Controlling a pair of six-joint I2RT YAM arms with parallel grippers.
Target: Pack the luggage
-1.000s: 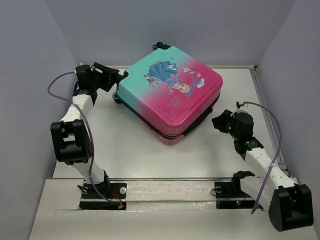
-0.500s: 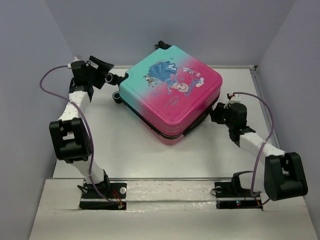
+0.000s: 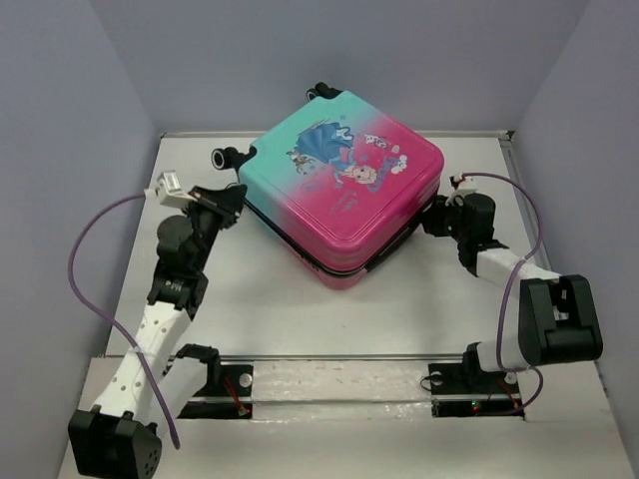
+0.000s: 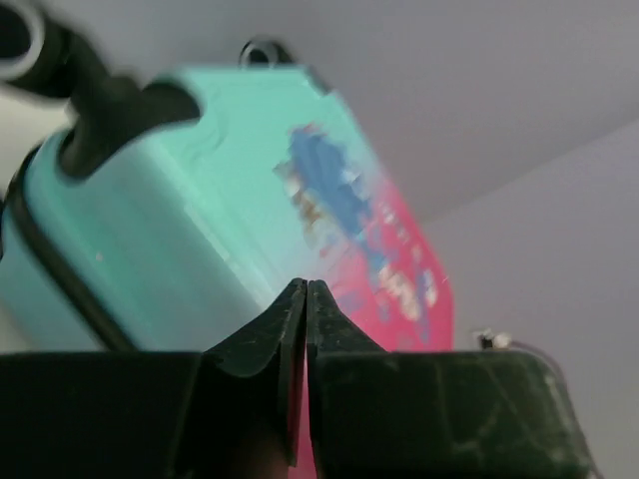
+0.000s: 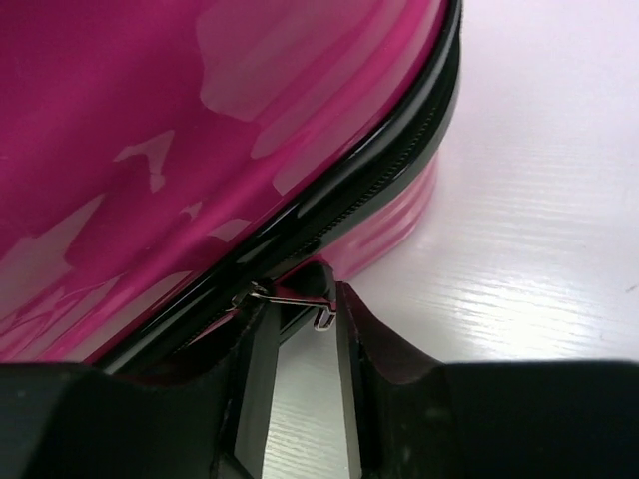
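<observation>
Stretches the left arm (image 3: 160, 299) from the lower left corner up to mid-left, with the left gripper (image 3: 230, 200) pinched fully together at the tips. Folds the right arm (image 3: 499, 264) sharply at lower right, pointing the right gripper (image 3: 431, 222) leftward, fingers (image 5: 351, 319) narrowly parted around a zipper pull (image 5: 295, 294); unclear whether clamped.

No legible text, brand or number anywhere — only a cartoon princess print (image 3: 344, 165) on the luggage (image 3: 339, 228)
</observation>
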